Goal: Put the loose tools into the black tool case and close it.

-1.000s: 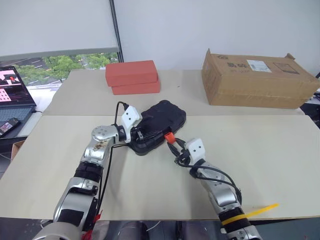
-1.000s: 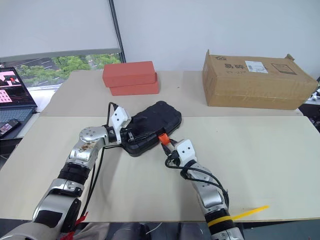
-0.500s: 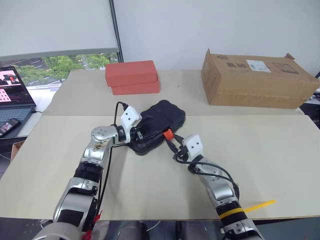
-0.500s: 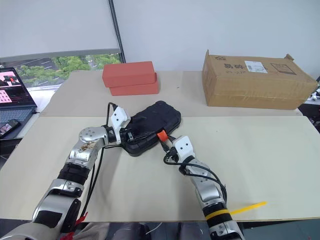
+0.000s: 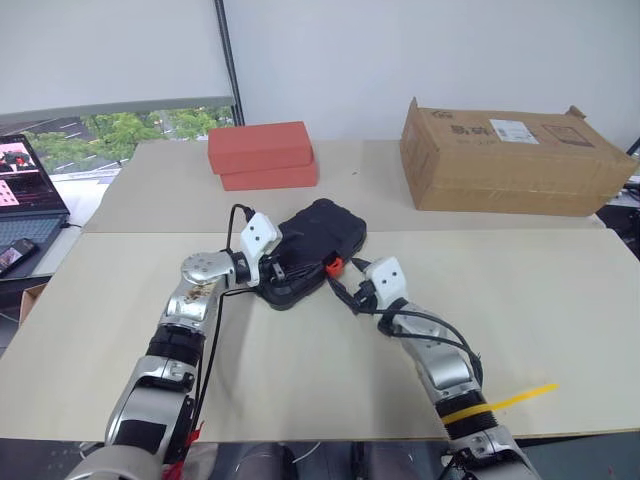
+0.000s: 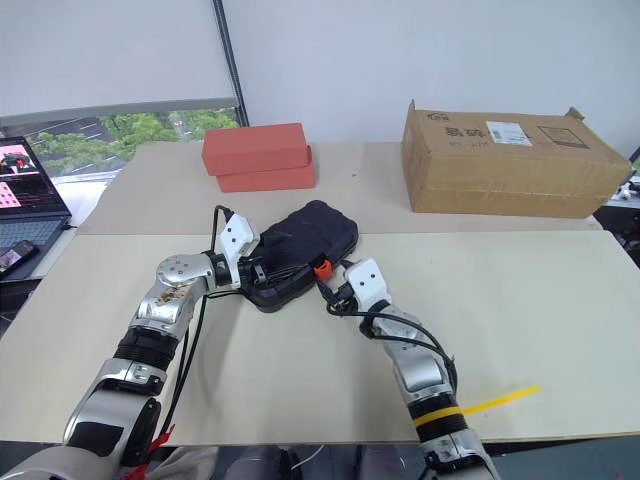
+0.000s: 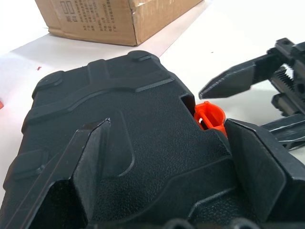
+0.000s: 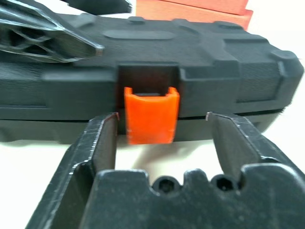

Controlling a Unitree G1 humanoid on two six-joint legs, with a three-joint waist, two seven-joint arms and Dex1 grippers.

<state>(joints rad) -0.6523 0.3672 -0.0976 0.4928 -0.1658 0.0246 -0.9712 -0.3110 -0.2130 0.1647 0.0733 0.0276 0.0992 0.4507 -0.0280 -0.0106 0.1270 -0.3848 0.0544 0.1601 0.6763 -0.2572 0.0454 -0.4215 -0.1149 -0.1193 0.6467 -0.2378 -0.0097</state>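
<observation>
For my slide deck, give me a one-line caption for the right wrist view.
Open right gripper lined up with the orange latch on the closed black tool case.

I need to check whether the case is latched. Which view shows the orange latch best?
The right wrist view: the orange latch sits front-on between the open right claw. The left wrist view shows it partly, beside the lid; the head views show an orange speck.

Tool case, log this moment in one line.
tool case: lid down | latch: between open right gripper jaws | left gripper: open, above lid
</observation>
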